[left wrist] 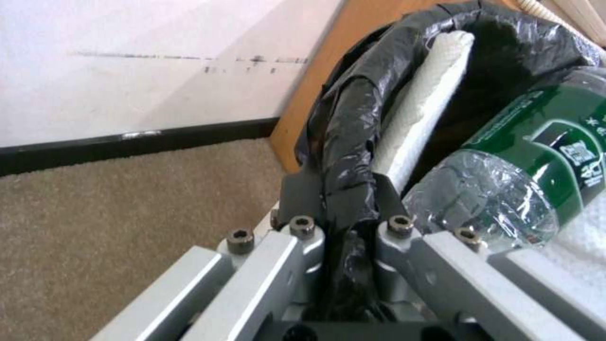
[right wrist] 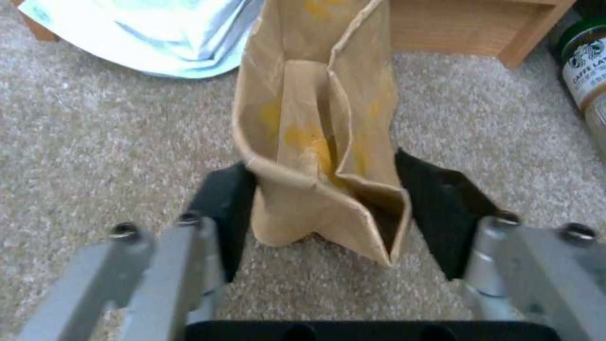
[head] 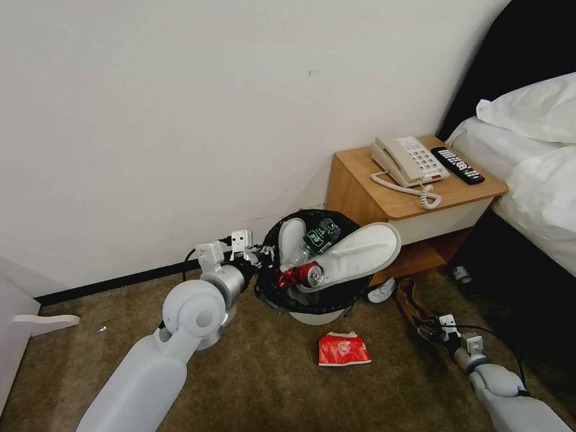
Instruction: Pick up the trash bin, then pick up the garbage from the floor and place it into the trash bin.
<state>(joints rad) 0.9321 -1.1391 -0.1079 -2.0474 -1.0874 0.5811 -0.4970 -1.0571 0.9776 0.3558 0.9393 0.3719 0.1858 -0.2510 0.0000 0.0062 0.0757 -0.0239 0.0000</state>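
The trash bin [head: 281,303], white with a black liner, hangs just off the floor near the wall. My left gripper [head: 261,255] [left wrist: 344,189] is shut on the bin's rim [left wrist: 353,109]. Inside lie two white slippers [head: 360,252] [left wrist: 429,94], a clear bottle [head: 318,240] [left wrist: 505,189] and a crushed red can [head: 303,276]. On the carpet are a flattened red paper cup [head: 344,350], a pale-blue face mask [head: 382,291] [right wrist: 158,33] and a brown paper bag [head: 411,300] [right wrist: 316,118]. My right gripper [head: 427,327] [right wrist: 325,213] is open, its pads straddling the bag's near end.
A wooden nightstand [head: 414,198] with a phone and a remote stands behind the bin, against the wall. The bed [head: 534,180] lies to the right. A small coffee jar [head: 462,274] [right wrist: 584,66] lies on its side by the nightstand's foot. White furniture [head: 18,324] juts in at far left.
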